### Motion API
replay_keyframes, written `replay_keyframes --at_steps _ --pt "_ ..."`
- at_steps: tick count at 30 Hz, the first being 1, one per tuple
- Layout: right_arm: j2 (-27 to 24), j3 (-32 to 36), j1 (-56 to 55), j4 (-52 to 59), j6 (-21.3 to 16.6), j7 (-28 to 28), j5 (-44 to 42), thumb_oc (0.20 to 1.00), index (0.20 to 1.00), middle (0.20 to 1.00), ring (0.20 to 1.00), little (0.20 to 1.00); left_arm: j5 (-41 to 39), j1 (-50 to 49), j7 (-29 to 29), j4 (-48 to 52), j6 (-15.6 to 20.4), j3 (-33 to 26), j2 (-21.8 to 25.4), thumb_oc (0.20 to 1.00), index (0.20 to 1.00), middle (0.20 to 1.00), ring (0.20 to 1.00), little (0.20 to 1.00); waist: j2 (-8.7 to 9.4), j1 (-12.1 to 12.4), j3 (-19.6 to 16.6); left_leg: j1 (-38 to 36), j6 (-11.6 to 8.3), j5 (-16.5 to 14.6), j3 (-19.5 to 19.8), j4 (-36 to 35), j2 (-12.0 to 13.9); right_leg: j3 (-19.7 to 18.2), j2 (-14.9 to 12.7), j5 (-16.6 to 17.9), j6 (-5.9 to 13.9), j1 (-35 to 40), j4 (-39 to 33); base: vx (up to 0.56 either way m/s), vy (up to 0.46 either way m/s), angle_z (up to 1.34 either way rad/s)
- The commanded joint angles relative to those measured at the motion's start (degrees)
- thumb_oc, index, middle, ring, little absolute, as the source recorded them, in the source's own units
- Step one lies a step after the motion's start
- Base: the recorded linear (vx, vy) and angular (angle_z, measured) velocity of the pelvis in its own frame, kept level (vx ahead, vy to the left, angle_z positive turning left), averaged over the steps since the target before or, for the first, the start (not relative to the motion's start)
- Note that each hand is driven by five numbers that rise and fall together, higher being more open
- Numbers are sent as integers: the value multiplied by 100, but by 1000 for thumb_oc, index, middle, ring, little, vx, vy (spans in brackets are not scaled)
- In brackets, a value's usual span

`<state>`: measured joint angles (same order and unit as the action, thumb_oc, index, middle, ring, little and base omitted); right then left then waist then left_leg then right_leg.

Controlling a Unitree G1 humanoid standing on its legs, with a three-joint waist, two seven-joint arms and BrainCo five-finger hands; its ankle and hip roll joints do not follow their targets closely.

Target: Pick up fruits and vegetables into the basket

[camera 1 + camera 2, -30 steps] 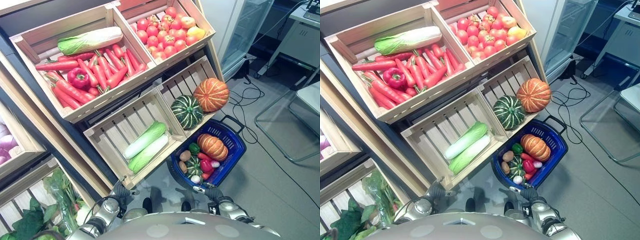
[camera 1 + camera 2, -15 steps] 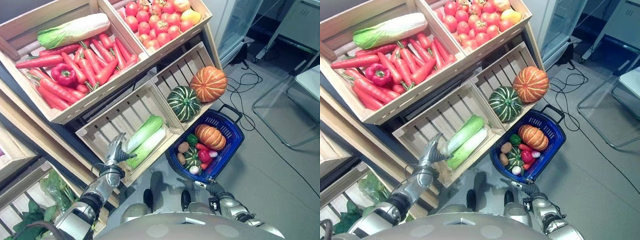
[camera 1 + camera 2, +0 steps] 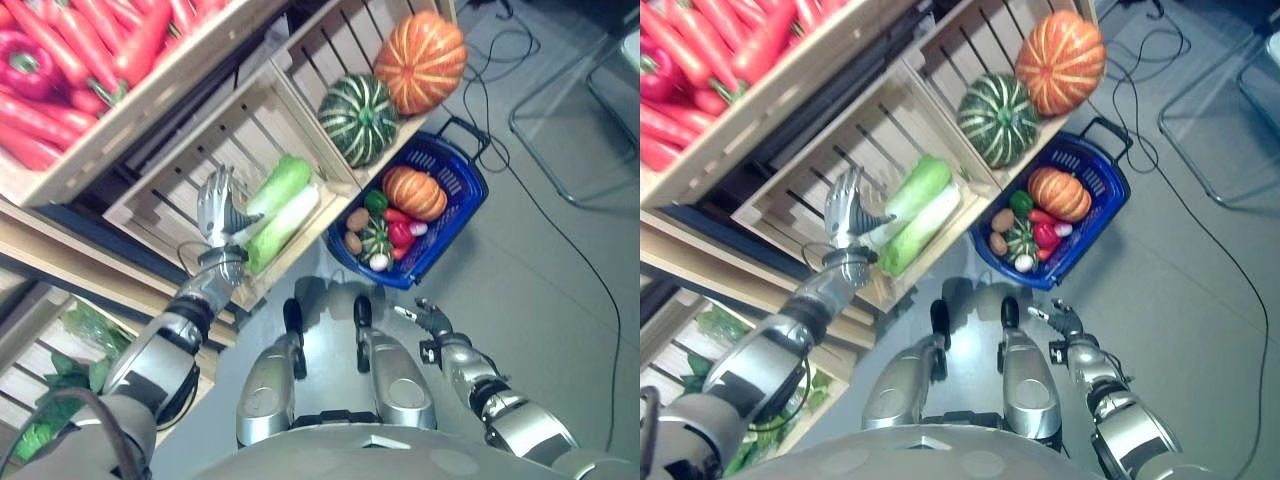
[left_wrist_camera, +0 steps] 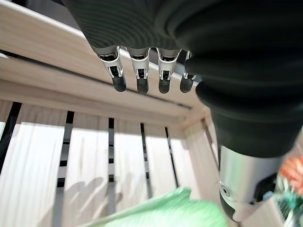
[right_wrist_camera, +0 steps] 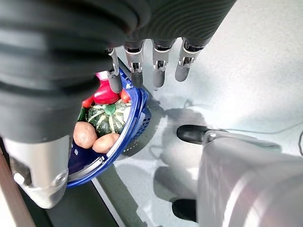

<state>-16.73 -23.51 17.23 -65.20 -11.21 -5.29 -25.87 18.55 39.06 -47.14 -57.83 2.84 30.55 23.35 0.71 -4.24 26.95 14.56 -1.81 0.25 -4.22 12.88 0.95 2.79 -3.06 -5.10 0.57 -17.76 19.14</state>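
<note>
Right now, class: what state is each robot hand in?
Left robot hand: open, raised over the cabbages, holding nothing.
Right robot hand: open, empty, beside the basket.

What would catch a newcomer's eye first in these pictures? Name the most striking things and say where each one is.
The big orange pumpkin and the striped green squash beside it stand out in the wooden crate at upper right. Below them on the floor sits the blue basket, already holding a smaller orange pumpkin and other produce. To the left, the left robot hand, fingers open, reaches into the slatted crate by two long cabbages.
</note>
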Motion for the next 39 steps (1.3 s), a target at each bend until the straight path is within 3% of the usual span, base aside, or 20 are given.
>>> replay_keyframes --at_steps 1,7,17,25,39 --pt "-121 -185 -262 500 -287 -162 -373 1000 1000 1000 1000 1000 -347 122 -323 -198 -187 -106 70 1000 1000 1000 1000 1000 95 -152 -79 752 41 -698 55 1307 -100 93 79 -334 -45 -260 655 -130 1 -2" --pt "-248 -273 52 978 -420 -227 -541 1000 1000 1000 1000 1000 -443 730 -464 -191 -384 -65 361 1000 1000 1000 1000 1000 193 -194 271 1668 36 -850 -81 1995 -46 121 85 -473 -50 -1185 1458 -133 4 -1" --pt "-439 -211 247 1537 -490 -413 -705 1000 1000 1000 1000 1000 -639 1582 -902 -209 -854 -53 723 1000 1000 1000 1000 1000 209 -275 285 2986 60 -963 -107 2690 -20 107 147 -485 -13 -2545 2183 -70 -3 2" --pt "-474 -150 109 1710 -505 -471 -684 1000 1000 1000 1000 1000 -724 1709 -1201 -187 -950 -268 836 1000 1000 1000 1000 1000 236 -287 285 3248 31 -918 -108 2650 -102 60 194 -349 51 -2783 2000 0 -3 5" --pt "-500 -130 1 1823 -481 -393 -644 1000 1000 1000 1000 1000 -782 1811 -1178 -121 -1378 -291 945 1000 1000 1000 1000 1000 291 -282 285 3419 -5 -881 -108 2575 -125 81 234 -301 78 -2945 1903 3 -7 0"
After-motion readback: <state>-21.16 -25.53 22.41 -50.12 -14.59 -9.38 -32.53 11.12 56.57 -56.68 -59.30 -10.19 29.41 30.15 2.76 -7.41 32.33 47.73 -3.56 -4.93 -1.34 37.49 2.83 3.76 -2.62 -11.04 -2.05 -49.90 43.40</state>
